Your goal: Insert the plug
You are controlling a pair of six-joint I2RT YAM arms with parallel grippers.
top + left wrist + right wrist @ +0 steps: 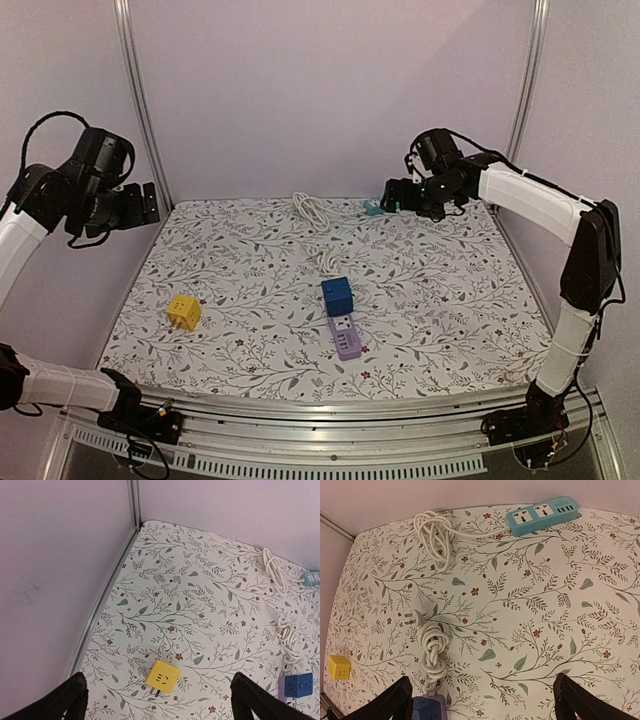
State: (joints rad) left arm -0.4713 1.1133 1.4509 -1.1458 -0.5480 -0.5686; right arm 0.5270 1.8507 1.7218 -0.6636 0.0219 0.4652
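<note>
Two grippers: the left gripper and right gripper are positioned high above the worktop. Both sets of jaws are spread wide and nothing is grasped.
Plug, place: the yellow plug lies loose near the left edge, toward the near-left corner, well apart from the strip.
Plug, look: a bright yellow cube with rounded edges. A socket face is turned up, and the pins project sideways from one side face.
Strip: purple, set at mid-worktop toward the near edge. A blue plug is already seated on its far end, and free sockets are seen on the near part.
Other items: a white plug on a bundled cord lies beyond the strip. A teal strip lies at the far edge.
Step in hand: judged to be the approach to the yellow plug. Which plug is meant cannot be settled from the views.
Method: the cube should be gripped on two plain side faces, clear of the pins. Once lifted, it should be turned until the pins point down, centred over a free socket and pressed straight in.
Caution: the strip is probably light, so it should be braced by the right gripper before pressure is applied.
</note>
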